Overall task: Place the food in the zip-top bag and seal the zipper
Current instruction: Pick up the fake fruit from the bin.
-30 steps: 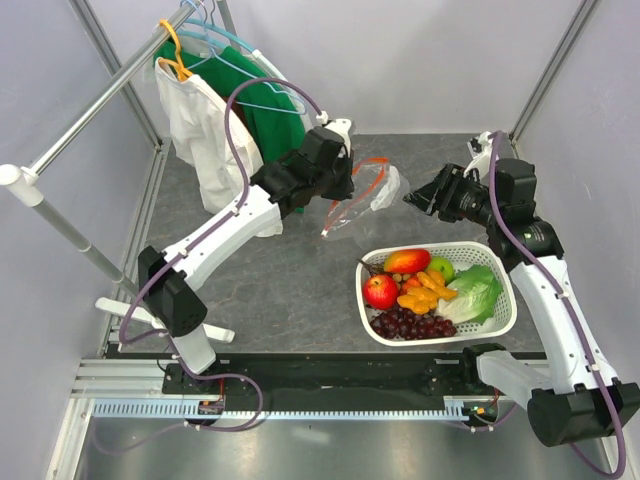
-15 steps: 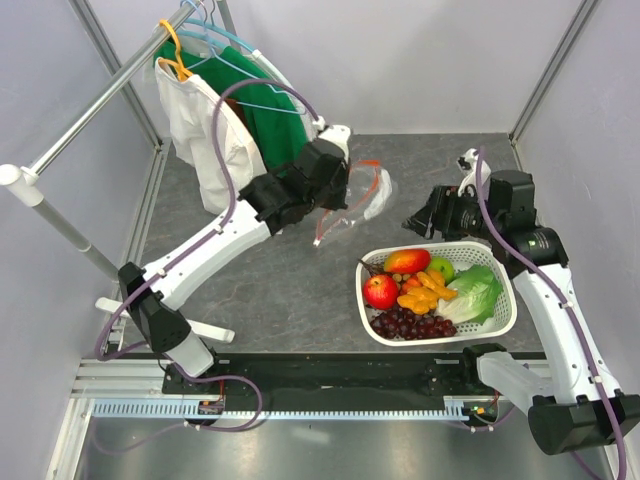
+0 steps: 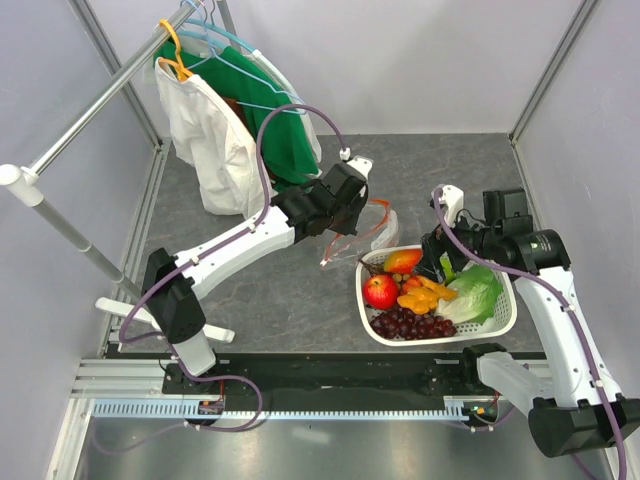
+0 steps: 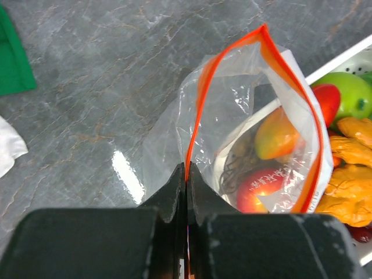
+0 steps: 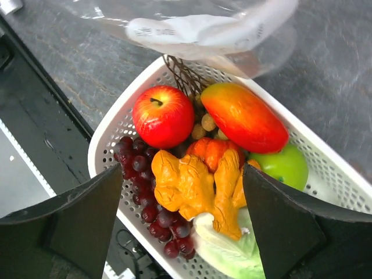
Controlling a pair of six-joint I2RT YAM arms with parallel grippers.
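Open bag hangs at the basket; all food lies in the basket.
A white basket [image 3: 500,322] by the desk's [image 3: 280,290] near-right corner holds the food: red apple [image 5: 163,115], mango [image 5: 244,116], grapes [image 5: 145,174], orange pieces [image 5: 192,186], green apple [image 5: 285,165]. Garments [image 3: 215,135] hang at the far-left corner. The left gripper [image 4: 186,174] is clamped on the zipper [image 4: 196,110] of the zip-top bag [image 4: 232,99], which gapes over the basket's far-left rim, the arm stretched toward mid-desk. The right gripper [image 5: 183,174], spread wide and empty, points down over the fruit, arm folded.
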